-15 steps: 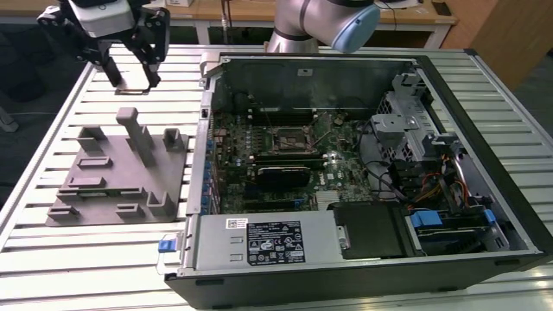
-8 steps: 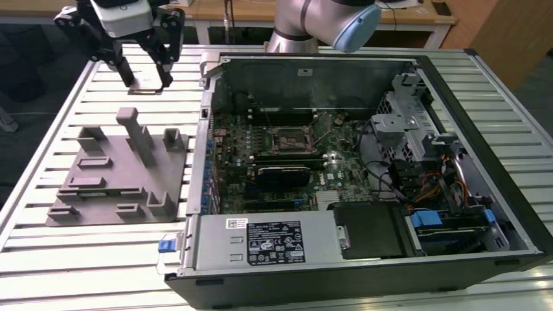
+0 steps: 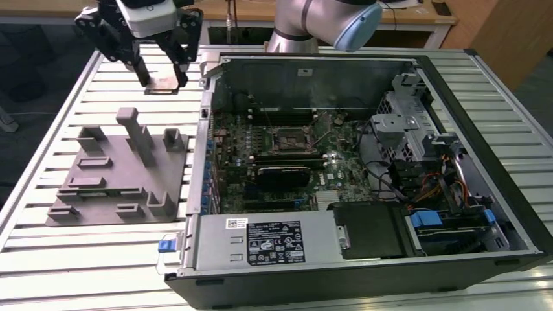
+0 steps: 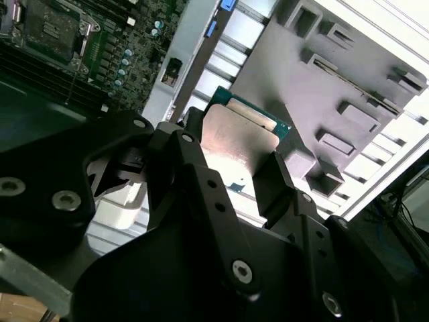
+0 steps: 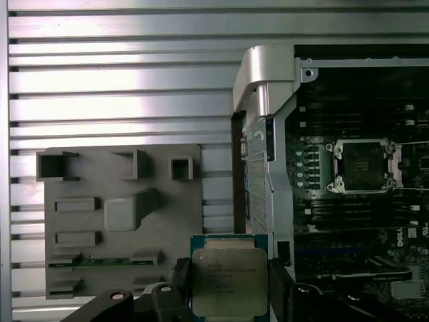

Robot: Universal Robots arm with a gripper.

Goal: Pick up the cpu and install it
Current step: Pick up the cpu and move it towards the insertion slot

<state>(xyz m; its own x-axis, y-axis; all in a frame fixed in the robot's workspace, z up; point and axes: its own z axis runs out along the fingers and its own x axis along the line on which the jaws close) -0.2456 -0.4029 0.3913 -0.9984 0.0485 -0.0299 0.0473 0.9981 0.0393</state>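
The cpu is a flat square chip with a silvery top and a greenish rim, held above the slatted table beyond the grey fixture plate. My gripper is shut on it, one black finger on each side. In both wrist views the cpu sits clamped between the fingers. The metal-framed socket on the motherboard stands open inside the case, off to the exterior view's right of the gripper and lower.
A grey fixture plate with raised blocks and posts lies on the table beside the case. The open computer case has tall metal walls, a drive cage, cables and a power supply. The arm's body stands behind the case.
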